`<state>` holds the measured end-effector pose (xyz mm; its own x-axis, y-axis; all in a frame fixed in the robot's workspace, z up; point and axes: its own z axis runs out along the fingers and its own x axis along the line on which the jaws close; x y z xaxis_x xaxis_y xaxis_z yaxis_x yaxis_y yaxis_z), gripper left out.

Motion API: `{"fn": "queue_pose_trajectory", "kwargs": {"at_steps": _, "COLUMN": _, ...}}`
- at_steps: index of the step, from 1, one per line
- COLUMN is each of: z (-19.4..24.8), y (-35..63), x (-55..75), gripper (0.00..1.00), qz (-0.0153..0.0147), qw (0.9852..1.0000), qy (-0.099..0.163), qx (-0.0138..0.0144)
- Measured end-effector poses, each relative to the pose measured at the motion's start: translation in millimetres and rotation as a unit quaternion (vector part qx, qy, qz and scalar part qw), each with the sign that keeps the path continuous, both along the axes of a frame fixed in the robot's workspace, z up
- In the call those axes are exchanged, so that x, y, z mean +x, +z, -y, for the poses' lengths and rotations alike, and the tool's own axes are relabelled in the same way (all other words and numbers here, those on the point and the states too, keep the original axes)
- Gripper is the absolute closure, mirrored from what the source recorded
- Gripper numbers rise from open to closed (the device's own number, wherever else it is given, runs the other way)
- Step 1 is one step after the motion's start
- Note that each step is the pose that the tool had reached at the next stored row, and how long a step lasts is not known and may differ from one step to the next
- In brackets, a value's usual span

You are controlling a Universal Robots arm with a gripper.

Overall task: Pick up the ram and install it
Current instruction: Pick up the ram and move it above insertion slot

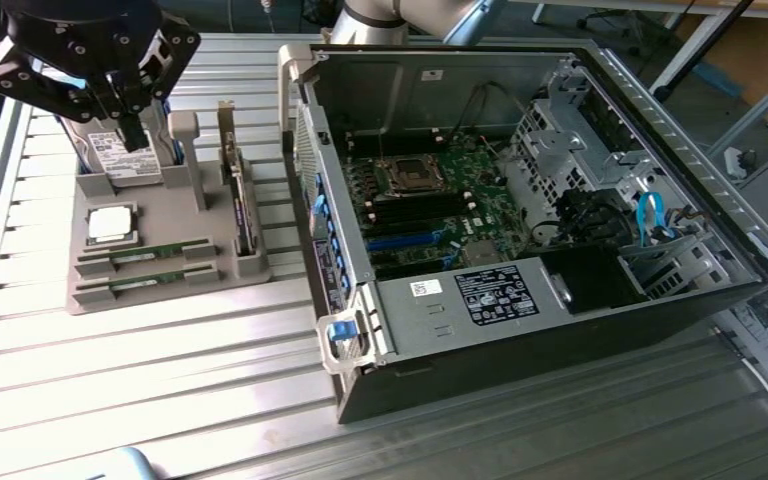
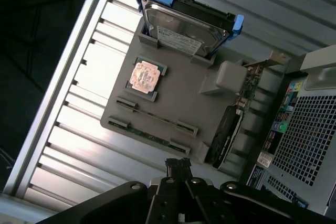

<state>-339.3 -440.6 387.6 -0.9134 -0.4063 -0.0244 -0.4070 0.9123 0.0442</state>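
Thin, flat green ram [image 1: 144,253] lying in a smooth grey holder [image 1: 157,215] on the ribbed metal tabletop [image 1: 131,370]; black hand [image 1: 132,135] pinched together, empty, up above it.

Ribbed shiny metal table [image 1: 157,400]; matt grey tray [image 2: 178,93], probably plastic; bare-metal computer case [image 1: 398,90].

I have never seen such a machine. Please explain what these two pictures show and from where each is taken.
This is a robot arm ending in a gripper, its metal hand. One picture comes from a camera off the arm; the other from a camera on its wrist. On the metal table stand an open computer case and a grey holder with two ram sticks, a processor, a hard drive and a card. The gripper hangs above the holder, shut, holding nothing.
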Motion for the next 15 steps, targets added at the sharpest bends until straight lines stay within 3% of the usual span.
{"fn": "queue_pose_trajectory", "kwargs": {"at_steps": 8, "z": 0.0, "y": 0.0, "x": 0.0, "gripper": 0.89, "qz": 0.0, "qw": 0.9995, "qy": 0.033, "qx": 0.0}}
{"fn": "queue_pose_trajectory", "kwargs": {"at_steps": 15, "z": 0.0, "y": 0.0, "x": 0.0, "gripper": 0.89, "qz": 0.0, "qw": 0.9979, "qy": 0.065, "qx": -0.0001}}
